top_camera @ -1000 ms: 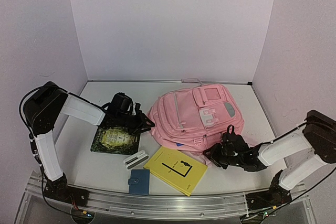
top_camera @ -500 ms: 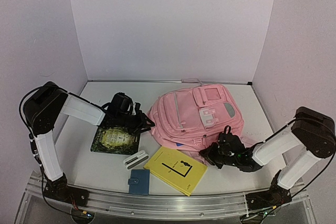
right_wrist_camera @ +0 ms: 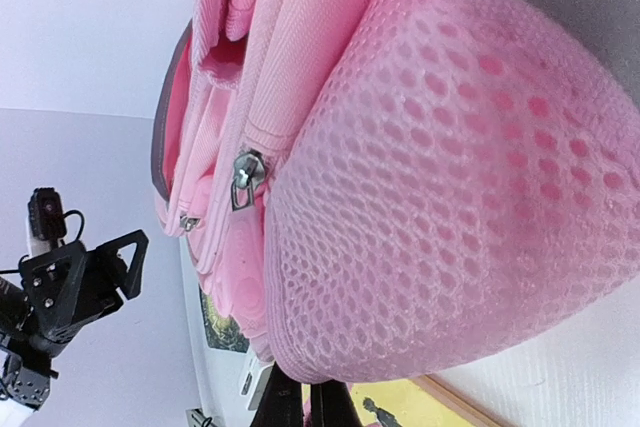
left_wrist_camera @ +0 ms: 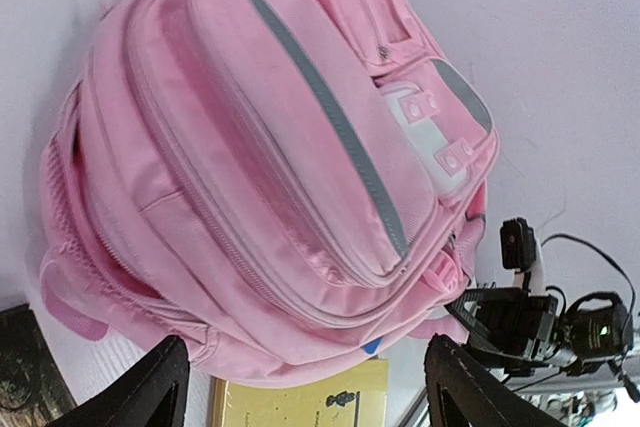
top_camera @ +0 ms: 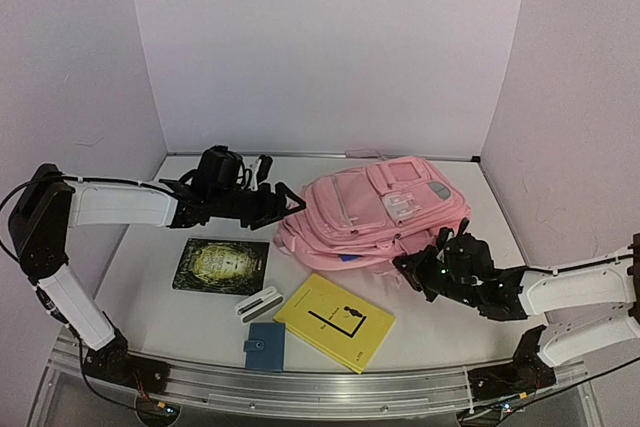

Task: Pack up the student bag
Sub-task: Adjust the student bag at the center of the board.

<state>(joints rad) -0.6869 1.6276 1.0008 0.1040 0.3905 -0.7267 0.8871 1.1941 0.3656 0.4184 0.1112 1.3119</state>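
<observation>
The student bag (top_camera: 375,212) is a big pink backpack lying front-up at the middle right of the table. My left gripper (top_camera: 283,197) hovers open just off its left edge; in the left wrist view its two dark fingertips (left_wrist_camera: 150,387) stand far apart with the bag (left_wrist_camera: 280,167) beyond them and nothing between them. My right gripper (top_camera: 403,269) is at the bag's near lower edge. In the right wrist view its gripper (right_wrist_camera: 305,407) is pressed shut under the pink mesh side pocket (right_wrist_camera: 450,147), pinching the bag's bottom seam. A metal zipper pull (right_wrist_camera: 243,179) hangs above it.
A yellow book (top_camera: 335,322) lies in front of the bag, partly under its near edge. A dark green book (top_camera: 222,265) lies to the left. A small white case (top_camera: 258,303) and a blue wallet (top_camera: 265,345) sit near the front rail. Walls enclose three sides.
My left gripper has risen off the dark book and opened wide beside the bag. My right gripper has closed at the bag's lower edge, and the bag has shifted slightly right.
</observation>
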